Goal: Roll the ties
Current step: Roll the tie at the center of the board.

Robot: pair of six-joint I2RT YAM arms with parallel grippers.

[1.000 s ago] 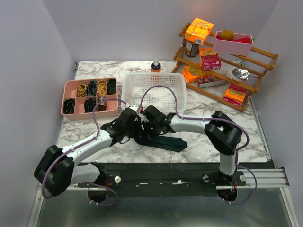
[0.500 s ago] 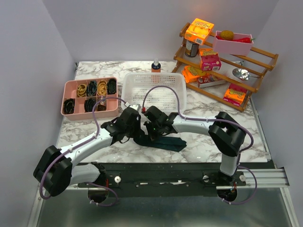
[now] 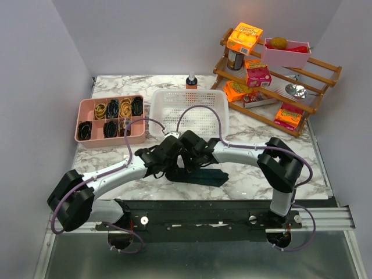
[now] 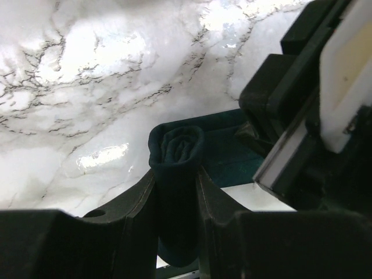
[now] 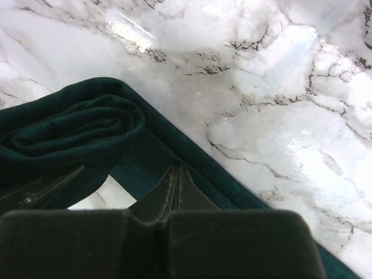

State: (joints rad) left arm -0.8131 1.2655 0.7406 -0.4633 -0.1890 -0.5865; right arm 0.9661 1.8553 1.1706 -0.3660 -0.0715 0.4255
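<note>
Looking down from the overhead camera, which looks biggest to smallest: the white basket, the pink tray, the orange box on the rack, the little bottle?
1. white basket and pink tray: about alike, so I won't rank them.
2. orange box, clearly smaller.
3. little bottle, the smallest.

One overview from above, two close wrist views
The top camera looks down from behind the arm bases (image 3: 273,216) over the whole desk (image 3: 317,168); both wrist cameras hang close to its surface, angled forward, sharing the rolled tie (image 4: 174,148).
</note>
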